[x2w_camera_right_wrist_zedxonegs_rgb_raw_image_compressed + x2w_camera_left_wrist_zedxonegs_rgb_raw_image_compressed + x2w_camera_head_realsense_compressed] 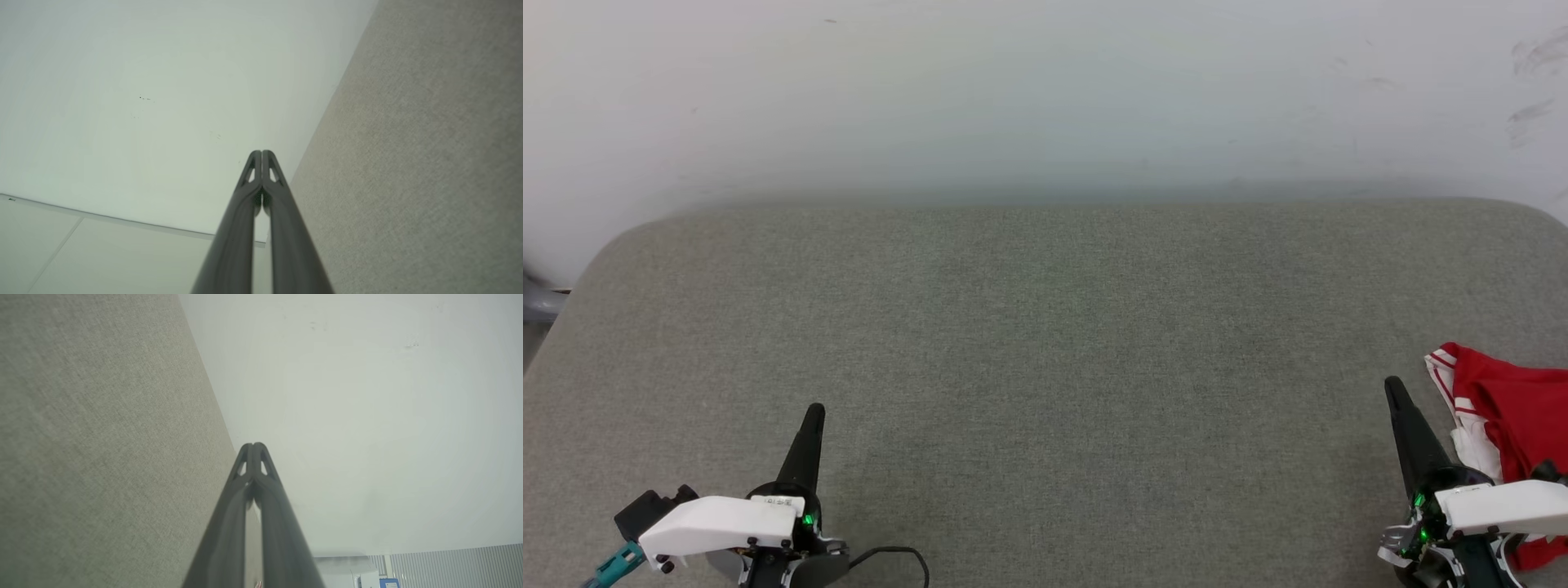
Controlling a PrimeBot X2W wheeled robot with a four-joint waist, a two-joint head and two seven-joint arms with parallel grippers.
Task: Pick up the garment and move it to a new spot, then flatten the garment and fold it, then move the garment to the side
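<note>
The garment (1511, 416), red with white panels and red-and-white striped trim, lies bunched at the right edge of the grey cushioned surface (1045, 351), partly cut off by the head view's border and partly behind my right wrist. My right gripper (1393, 385) stands just left of it, shut and empty, its tip apart from the fabric. My left gripper (815, 410) is at the lower left, also shut with nothing in it. In the wrist views both the left gripper (253, 446) and the right gripper (261, 152) show their fingers pressed together, pointing toward the wall.
A pale wall (1045, 90) rises right behind the cushioned surface's far edge. A black cable (898, 555) loops by my left wrist. Some white and blue equipment (367, 575) sits low beside the wall in the left wrist view.
</note>
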